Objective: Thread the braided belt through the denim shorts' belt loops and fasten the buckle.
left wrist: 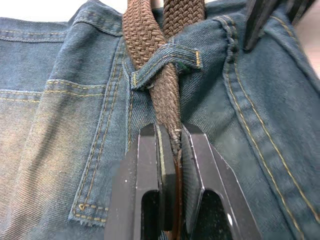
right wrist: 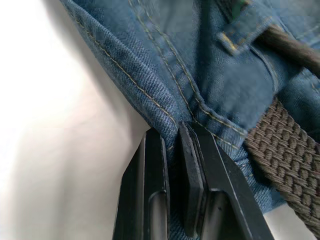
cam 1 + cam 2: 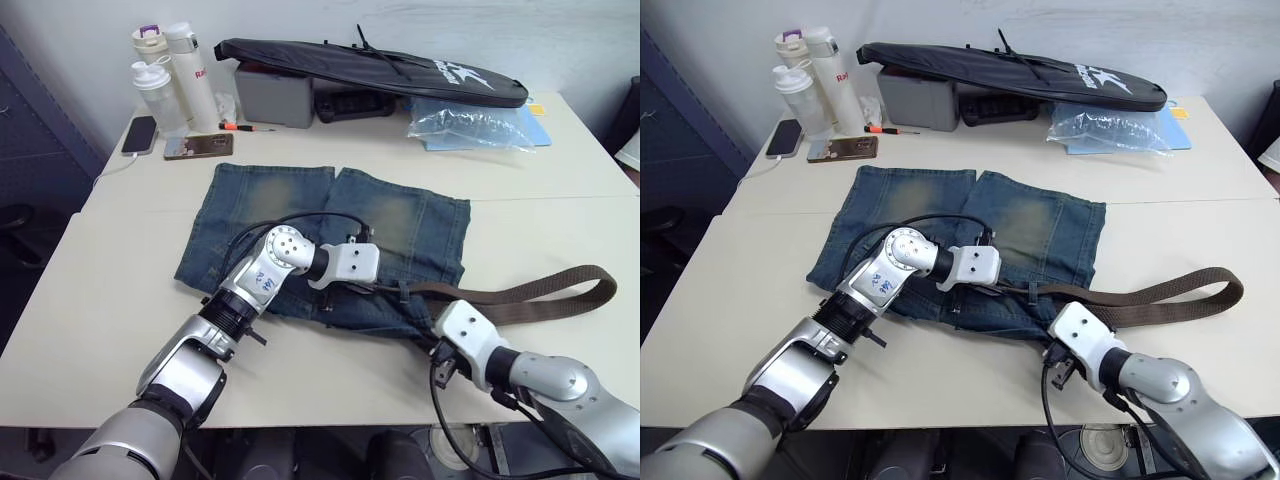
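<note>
While the faded blue denim shorts [image 3: 330, 235] lie flat across the middle of the pale table [image 3: 110, 290] with their waistband turned toward its near edge, the threading is only partly done. The long dark-brown braided belt [image 3: 520, 300] passes under at least one short blue denim belt loop [image 1: 165, 62] on the waistband, as the left wrist view shows plainly, and the rest of the strap runs off the shorts toward the table's right edge, where it doubles back in a long flat loop. The left gripper [image 1: 172, 165] is pinched narrow on the braided strap just past that loop, so I judge the step in hand to be drawing the belt along the waistband. The right gripper [image 2: 172, 145] is clamped on the hem-like edge of the denim at the shorts' right near corner, apparently steadying the cloth, with the belt lying just beside it. Most loops, by my reading, remain to be threaded, and fastening has not begun. The silver buckle cannot be made out anywhere; which end of the belt leads is unclear, since the left fingers cover the strap below their grip. How many loops already carry the belt is also hidden beneath the two arms.
</note>
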Tool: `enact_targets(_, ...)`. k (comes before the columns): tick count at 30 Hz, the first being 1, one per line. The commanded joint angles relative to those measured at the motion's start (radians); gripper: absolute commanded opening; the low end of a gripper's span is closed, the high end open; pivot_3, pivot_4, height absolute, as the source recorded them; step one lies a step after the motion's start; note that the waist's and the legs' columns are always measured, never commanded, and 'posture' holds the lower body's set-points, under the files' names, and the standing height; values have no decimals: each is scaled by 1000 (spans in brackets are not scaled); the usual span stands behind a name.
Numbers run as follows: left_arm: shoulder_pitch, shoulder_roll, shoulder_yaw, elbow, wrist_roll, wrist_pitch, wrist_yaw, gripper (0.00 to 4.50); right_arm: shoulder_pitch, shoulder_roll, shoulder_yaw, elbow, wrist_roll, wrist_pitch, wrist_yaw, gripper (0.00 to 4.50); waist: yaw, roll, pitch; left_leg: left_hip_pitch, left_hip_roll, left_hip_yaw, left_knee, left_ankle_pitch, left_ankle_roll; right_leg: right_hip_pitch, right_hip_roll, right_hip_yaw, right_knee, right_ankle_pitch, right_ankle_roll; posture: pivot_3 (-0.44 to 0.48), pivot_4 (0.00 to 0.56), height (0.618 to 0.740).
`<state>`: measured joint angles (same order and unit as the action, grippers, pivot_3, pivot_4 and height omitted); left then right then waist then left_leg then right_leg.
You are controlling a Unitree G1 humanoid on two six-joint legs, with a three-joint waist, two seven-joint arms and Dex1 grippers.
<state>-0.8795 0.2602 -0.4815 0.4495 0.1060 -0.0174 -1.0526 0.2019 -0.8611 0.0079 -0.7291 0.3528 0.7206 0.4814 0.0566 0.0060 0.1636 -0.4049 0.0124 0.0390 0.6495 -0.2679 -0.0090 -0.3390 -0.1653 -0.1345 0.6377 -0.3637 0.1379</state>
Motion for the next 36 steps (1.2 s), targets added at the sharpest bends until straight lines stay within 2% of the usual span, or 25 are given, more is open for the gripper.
enact_targets(1, -37, 59, 76, 2, -8, -2, 7, 17, 68, -36, -93, 34, -28, 13, 30, 0, 0, 0, 0, 0, 0, 0, 0, 0, 0, 0, 0, 0, 0, 0, 0, 0, 150, 658)
enact_targets(8, -54, 71, 84, 34, -13, -13, 27, 17, 99, -30, -135, 33, -33, 9, 55, 0, -2, 0, 0, 0, 0, 0, 0, 0, 0, 0, 0, 0, 0, 0, 0, 0, 150, 658)
enact_targets(13, -52, 35, 92, 34, -46, -4, 30, 17, 99, -18, -145, 36, -30, 0, 60, 0, -2, 0, 0, 0, 0, 0, 0, 0, 0, 0, 0, 0, 0, 0, 0, 0, 150, 658)
enact_targets(15, -42, 19, 88, 4, -74, 33, 7, 976, 96, -15, -144, 37, -29, -5, 61, 0, -1, 0, 0, 0, 0, 0, 0, 0, 0, 0, 0, 0, 0, 0, 0, 0, 150, 658)
enact_targets(17, -35, 18, 76, -20, -70, 34, 1, 1584, 93, -11, -143, 37, -26, -6, 63, 0, -1, 0, 0, 0, 0, 0, 0, 0, 0, 0, 0, -1, 0, 0, 0, 0, 150, 658)
enact_targets(18, -32, 19, 77, -27, -67, 39, -2, 2129, 92, -11, -142, 38, -26, -6, 63, 0, -3, 1, -1, 0, 0, 0, 0, 0, 0, 0, 0, -1, 0, 0, 0, 0, 150, 658)
enact_targets(19, -30, 22, 78, -32, -65, 43, -7, 2400, 92, -10, -142, 39, -26, -5, 63, 0, -2, 1, -1, 1, 0, 0, 0, 0, 0, 0, 0, 0, 1, 0, 0, 0, 150, 658)
enact_targets(26, -10, 27, 77, -58, -51, 51, -8, 2400, 90, -3, -139, 38, -31, -4, 66, 0, 1, 1, -1, 0, 0, -1, 1, 0, 0, 1, 0, 0, 0, 0, 0, 0, 150, 658)
enact_targets(36, 2, -31, 32, -91, -18, 57, -1, 2400, 73, 13, -121, 43, -44, -4, 63, 0, -2, 1, -1, 1, 0, -1, 1, 0, 0, 1, 0, 0, 1, 0, 0, 0, 150, 658)
